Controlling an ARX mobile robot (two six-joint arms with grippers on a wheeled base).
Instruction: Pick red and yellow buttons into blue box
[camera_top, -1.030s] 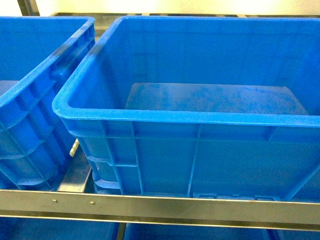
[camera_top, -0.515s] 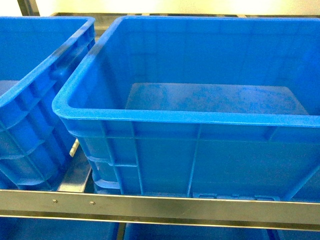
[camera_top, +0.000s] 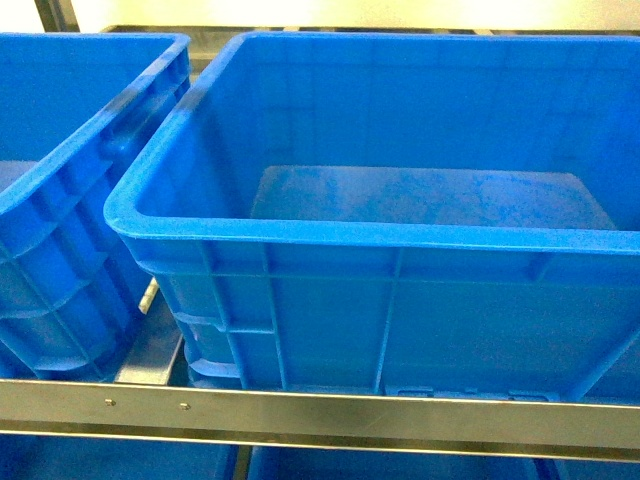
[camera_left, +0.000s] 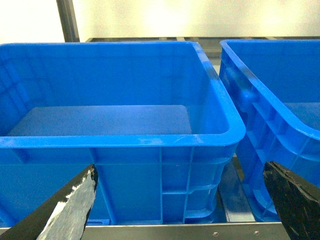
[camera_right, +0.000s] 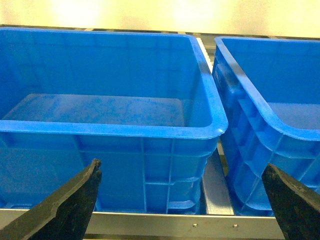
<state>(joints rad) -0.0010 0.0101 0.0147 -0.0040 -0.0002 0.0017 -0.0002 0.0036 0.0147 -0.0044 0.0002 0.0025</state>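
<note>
- Blue box (camera_top: 400, 235): large deep crate with a thick rolled rim and ribbed outer walls, standing at the front edge of a metal shelf (camera_top: 320, 415). Its scuffed flat floor is bare in the head view. The same crate appears to fill the left and middle of the right wrist view (camera_right: 110, 130), floor likewise bare.
- Red and yellow buttons: not visible in any view; their location cannot be told.
- Second blue crate (camera_top: 70, 200): same pattern, just beside the first on the shelf's left side, a narrow gap between the two walls. The left wrist view looks into what seems to be this one (camera_left: 120, 140); floor bare.
- Third blue crate (camera_right: 270, 125): at the right edge of the right wrist view, close beside the box; interior only partly seen.
- Left gripper (camera_left: 180, 200): two dark fingers at the lower corners of its own view, spread wide, nothing between them, held in front of the shelf edge.
- Right gripper (camera_right: 182, 197): dark fingers likewise set far apart and holding nothing, in front of the shelf's front rail.
- Shelf rail: bright metal strip with small rivets, running along the front beneath the crates.
</note>
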